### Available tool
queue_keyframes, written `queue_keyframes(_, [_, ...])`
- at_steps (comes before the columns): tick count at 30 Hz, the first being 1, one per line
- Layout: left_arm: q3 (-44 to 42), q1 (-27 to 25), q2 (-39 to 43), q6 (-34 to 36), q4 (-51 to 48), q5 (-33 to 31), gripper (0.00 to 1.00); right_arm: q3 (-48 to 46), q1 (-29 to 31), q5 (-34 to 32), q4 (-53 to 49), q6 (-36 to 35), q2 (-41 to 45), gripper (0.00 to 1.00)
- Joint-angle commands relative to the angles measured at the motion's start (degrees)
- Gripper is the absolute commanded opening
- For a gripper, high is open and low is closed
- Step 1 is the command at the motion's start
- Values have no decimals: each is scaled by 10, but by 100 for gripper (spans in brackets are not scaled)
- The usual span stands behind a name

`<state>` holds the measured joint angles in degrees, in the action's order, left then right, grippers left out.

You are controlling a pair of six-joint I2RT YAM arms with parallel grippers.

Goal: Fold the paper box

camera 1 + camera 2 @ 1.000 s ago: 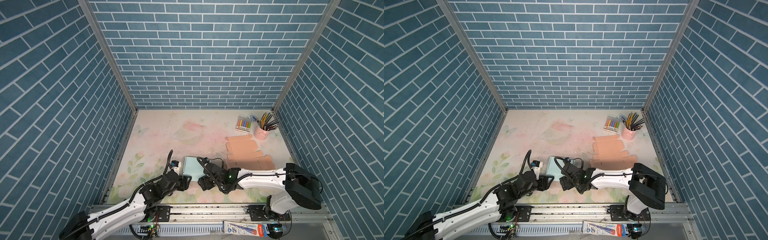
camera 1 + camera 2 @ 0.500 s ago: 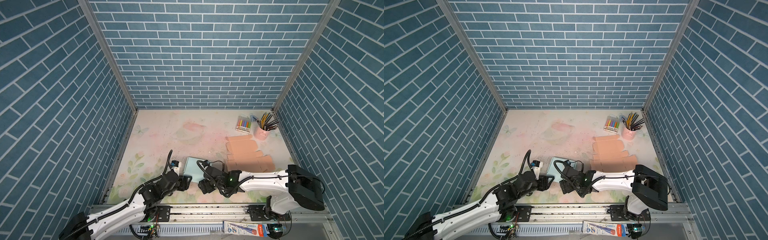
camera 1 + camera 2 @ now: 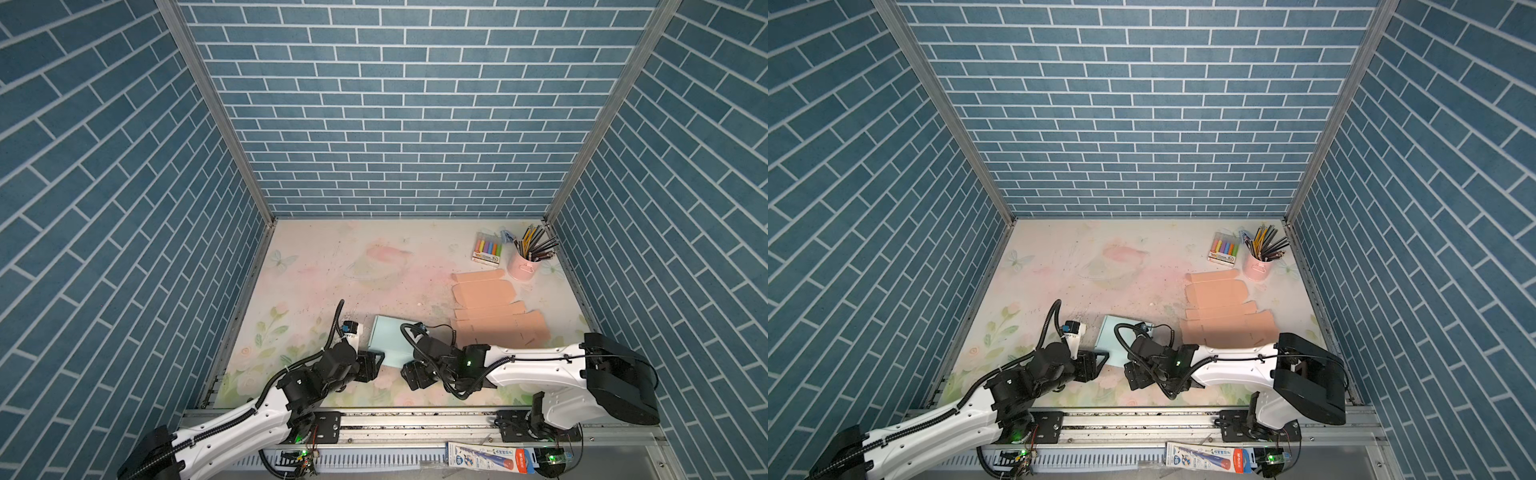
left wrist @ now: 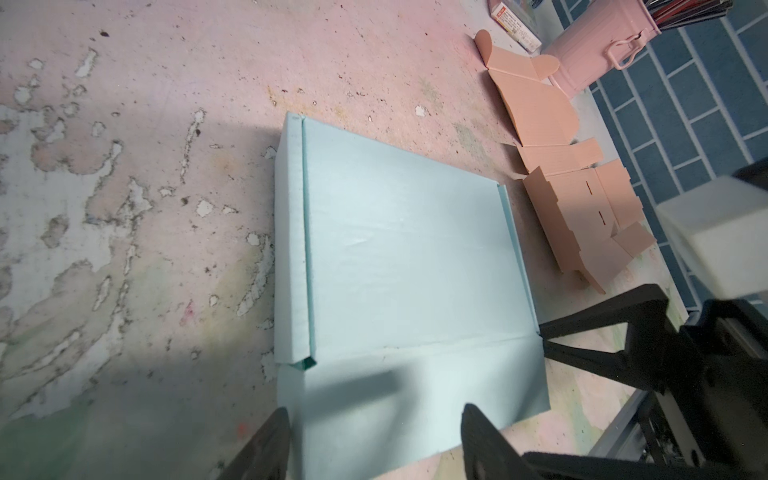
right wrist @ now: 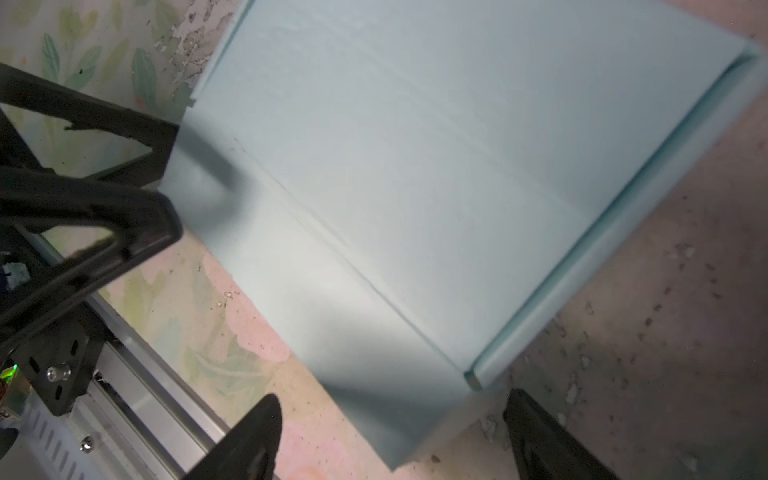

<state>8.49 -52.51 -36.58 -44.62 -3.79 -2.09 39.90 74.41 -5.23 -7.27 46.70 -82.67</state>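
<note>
in both top views the right arm hides the near right part of the paper box (image 3: 388, 338), and both wrist views cut the fingertips off, so contact is unclear. left gripper (image 4: 374, 419) jaws gape wide astride the box's near flap, and right gripper (image 5: 392, 403) jaws gape wide about its near corner; neither grips anything. the box is pale blue and stands with raised sides at front centre between them, with side strips folded in and the near flap creased, and pink card blanks (image 3: 494, 316) lie beyond.

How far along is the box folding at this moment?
Done: on the blue box, two side strips are folded over. In hand: left tool and right tool, both open, sit at its flat near flap, gripping nothing. Remaining: raising that flap and closing up.
</note>
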Motion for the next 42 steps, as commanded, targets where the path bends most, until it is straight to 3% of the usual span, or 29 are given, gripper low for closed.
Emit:
queue_keyframes(1, [-10,-5,4,-7,9,-1,66,-2,6,-9,-2,28,12,85])
queue_keyframes(30, [-13,-10,2,-13,26,12,65,50,27,5,13,12,-13,84])
queue_keyframes(42, [-21,-12,-17,-13,42,8,65,38,24,-18,-6,21,-25,82])
